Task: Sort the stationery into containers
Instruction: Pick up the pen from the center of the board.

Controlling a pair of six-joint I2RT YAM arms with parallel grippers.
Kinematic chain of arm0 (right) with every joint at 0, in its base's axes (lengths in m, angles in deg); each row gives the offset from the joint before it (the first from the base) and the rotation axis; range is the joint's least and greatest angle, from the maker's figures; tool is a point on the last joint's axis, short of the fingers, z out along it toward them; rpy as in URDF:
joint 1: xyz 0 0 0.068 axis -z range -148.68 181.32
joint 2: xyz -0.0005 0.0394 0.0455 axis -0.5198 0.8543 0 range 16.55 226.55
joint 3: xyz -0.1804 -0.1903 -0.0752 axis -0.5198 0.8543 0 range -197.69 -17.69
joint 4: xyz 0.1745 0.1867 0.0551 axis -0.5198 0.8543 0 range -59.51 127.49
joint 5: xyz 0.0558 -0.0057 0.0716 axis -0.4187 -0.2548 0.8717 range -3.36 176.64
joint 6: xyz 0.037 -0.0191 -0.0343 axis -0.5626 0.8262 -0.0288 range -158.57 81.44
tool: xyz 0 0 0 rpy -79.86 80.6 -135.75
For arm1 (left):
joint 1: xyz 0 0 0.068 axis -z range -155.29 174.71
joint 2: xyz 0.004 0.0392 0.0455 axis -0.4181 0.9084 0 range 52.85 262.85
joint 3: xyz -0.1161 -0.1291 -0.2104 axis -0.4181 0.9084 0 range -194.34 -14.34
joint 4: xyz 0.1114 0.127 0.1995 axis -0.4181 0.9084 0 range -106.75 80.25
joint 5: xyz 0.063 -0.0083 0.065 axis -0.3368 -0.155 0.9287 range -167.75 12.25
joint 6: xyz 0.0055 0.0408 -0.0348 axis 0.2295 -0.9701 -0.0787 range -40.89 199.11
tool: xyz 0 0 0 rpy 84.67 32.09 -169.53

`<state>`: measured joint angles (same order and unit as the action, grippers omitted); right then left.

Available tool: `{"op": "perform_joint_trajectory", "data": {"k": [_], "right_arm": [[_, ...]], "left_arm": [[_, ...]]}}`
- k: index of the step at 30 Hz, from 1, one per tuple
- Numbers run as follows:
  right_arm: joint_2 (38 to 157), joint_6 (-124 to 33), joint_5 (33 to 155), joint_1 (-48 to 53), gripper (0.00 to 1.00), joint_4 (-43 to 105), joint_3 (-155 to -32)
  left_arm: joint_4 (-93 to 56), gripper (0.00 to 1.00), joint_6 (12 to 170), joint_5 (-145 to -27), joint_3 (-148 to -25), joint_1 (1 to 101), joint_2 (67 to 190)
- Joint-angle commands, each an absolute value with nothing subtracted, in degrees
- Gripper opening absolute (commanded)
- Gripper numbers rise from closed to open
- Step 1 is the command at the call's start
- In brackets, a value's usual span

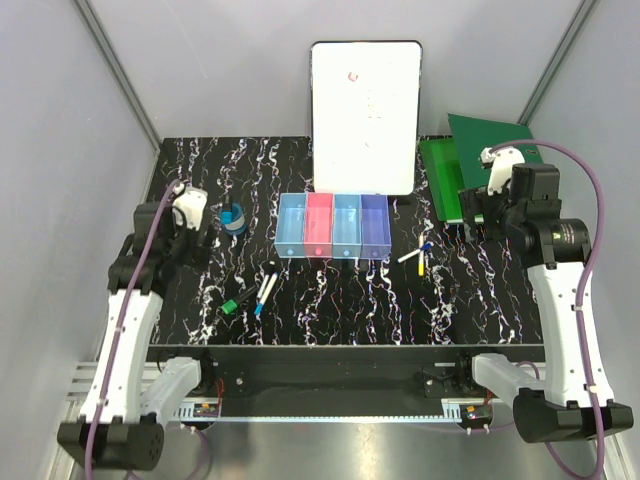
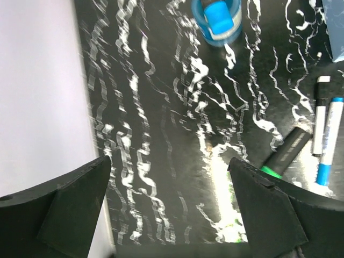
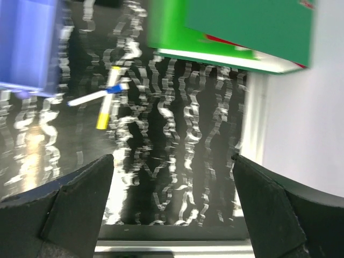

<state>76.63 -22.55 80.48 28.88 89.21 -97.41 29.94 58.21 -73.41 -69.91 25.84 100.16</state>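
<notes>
The four joined bins [image 1: 333, 226], light blue, pink, light blue and purple-blue, stand mid-table. A blue tape roll [image 1: 235, 216] [image 2: 217, 21] lies to their left. In front of them lie a green-black marker [image 1: 238, 300] [image 2: 285, 156] and two slim white pens [image 1: 266, 285], one black-ended [image 2: 321, 115], one blue-ended [image 2: 329, 142]. Two more pens [image 1: 417, 257], blue-ended [image 3: 99, 95] and yellow-ended [image 3: 107, 105], lie right of the bins. My left gripper [image 1: 195, 235] [image 2: 169, 161] hovers open beside the tape roll. My right gripper [image 1: 480, 205] [image 3: 172, 157] hovers open by the table's right edge. Both are empty.
A large white board [image 1: 365, 115] leans upright behind the bins. A green binder [image 1: 470, 165] [image 3: 231, 32] lies at the back right, close to my right wrist. Grey walls close in both sides, and the purple-blue bin [image 3: 27, 43] shows at the right wrist view's left.
</notes>
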Motion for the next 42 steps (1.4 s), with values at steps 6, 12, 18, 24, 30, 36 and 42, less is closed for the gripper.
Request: {"op": "perform_joint_trajectory", "data": {"k": [6,12,18,24,30,36,42], "right_arm": [[78.69,-22.75,93.93,28.95,1.0,87.97,-102.94],[79.04,-20.9,93.84,28.86,1.0,86.39,-102.51],[78.87,-20.46,94.02,28.95,1.0,85.6,-100.22],[78.86,-20.02,92.97,28.95,1.0,84.89,-98.81],[79.04,-20.02,92.88,28.95,1.0,84.36,-99.25],[79.39,-19.76,92.7,28.95,1.0,84.19,-100.31],[78.96,-19.93,92.79,28.95,1.0,84.28,-100.22]], "left_arm": [[28.69,0.98,73.99,-71.78,-80.16,25.59,121.21],[27.19,0.95,78.84,-73.44,-87.36,25.59,137.46],[27.11,0.92,83.59,-75.37,-96.33,25.59,148.98],[27.45,0.91,85.35,-79.67,-102.57,25.77,153.39],[27.54,0.91,85.53,-81.52,-103.55,26.38,154.28],[27.46,0.88,86.14,-81.7,-103.19,28.13,155.41],[27.46,0.85,86.41,-79.77,-104.68,29.89,157.17]]}}
